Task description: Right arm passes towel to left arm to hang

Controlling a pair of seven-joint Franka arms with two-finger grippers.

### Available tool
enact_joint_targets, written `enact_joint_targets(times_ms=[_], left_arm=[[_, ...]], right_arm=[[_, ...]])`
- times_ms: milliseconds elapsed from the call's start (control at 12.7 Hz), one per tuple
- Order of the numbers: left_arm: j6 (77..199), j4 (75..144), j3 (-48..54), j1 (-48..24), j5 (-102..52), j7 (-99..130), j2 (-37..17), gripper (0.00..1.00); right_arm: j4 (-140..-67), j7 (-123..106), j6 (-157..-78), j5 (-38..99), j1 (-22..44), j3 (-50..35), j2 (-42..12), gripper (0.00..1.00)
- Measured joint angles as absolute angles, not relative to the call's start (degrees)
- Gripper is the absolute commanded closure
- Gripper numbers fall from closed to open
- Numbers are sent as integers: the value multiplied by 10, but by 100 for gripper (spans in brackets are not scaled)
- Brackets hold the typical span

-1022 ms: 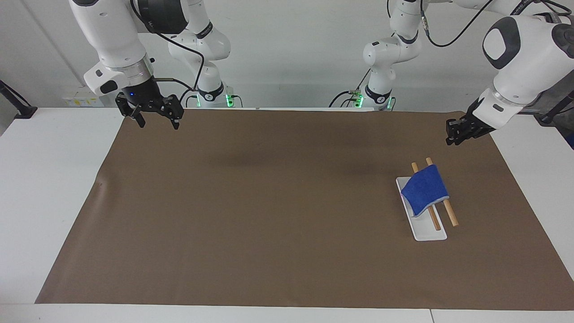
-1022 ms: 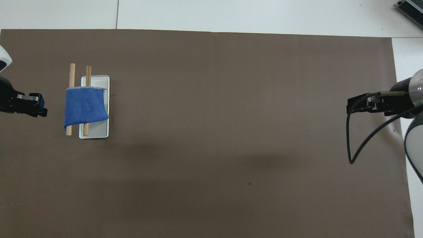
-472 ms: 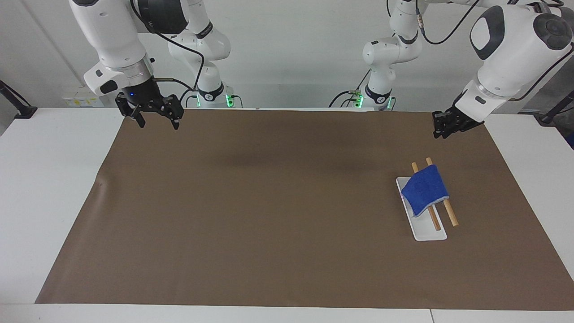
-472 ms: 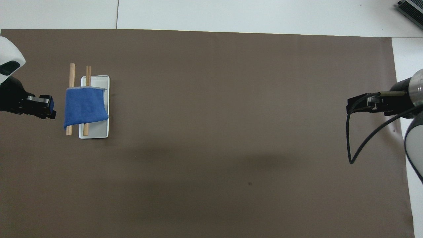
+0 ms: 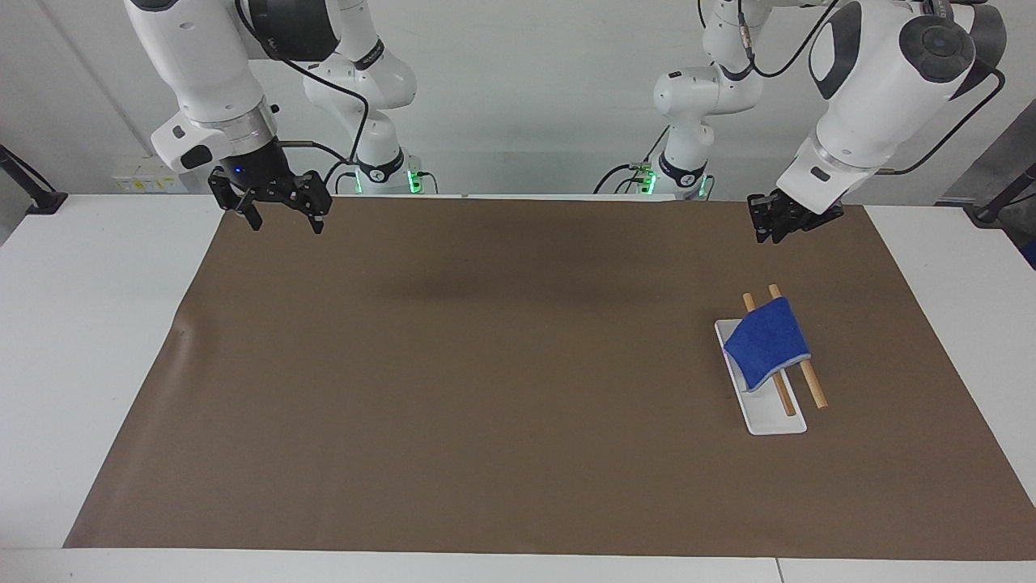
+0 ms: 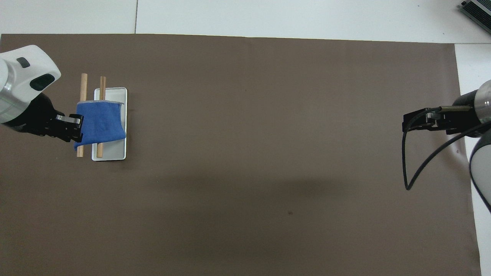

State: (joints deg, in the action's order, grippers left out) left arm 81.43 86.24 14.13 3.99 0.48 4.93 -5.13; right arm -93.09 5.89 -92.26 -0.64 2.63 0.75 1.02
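The small bright-blue rectangular towel with pale grey-white edging (image 5: 767, 342) lay draped over the two wooden rods (image 5: 813, 389) of the white-based rack (image 5: 773, 421). The rack stood on the brown paper mat (image 5: 486, 364) close to its short edge at the left arm's end, roughly midway along that edge. The rods ran parallel to that short edge, pointing from the robots' long edge toward the farther one. The towel crossed them at right angles, so its long axis lay along the mat's length. One end hung toward the right arm's end over the white base, and the pale edging showed along the side farther from the robots. The hanging looked done, so the step in hand was probably clearing the arms. The left gripper (image 5: 773, 229) hung in the air, empty, over the rack at the left arm's end, well apart from the towel, though from above it overlapped the cloth's edge. That claw was slightly apart. A good retreat would go up and away from the rack, since the cloth sat slightly askew and a brush might drag it off. The right gripper (image 5: 287, 220) waited over the opposite end of the mat, its claw spread apart and empty.
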Motion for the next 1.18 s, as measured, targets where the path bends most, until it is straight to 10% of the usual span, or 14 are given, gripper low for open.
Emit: enact_joint_targets(times_ms=[236,551,1180], left_arm=[[828,879,137,41,5,49,-50,63],[839,891,134,42,6,49,-48,0],[883,894,133,49,6,49,-46,0]], right_arm=[[-931,59,-923,-6,26,8,10,0],[-931,59,-923,-6,26,8,10,0],[-931,59,-923,-6,26,8,10,0]])
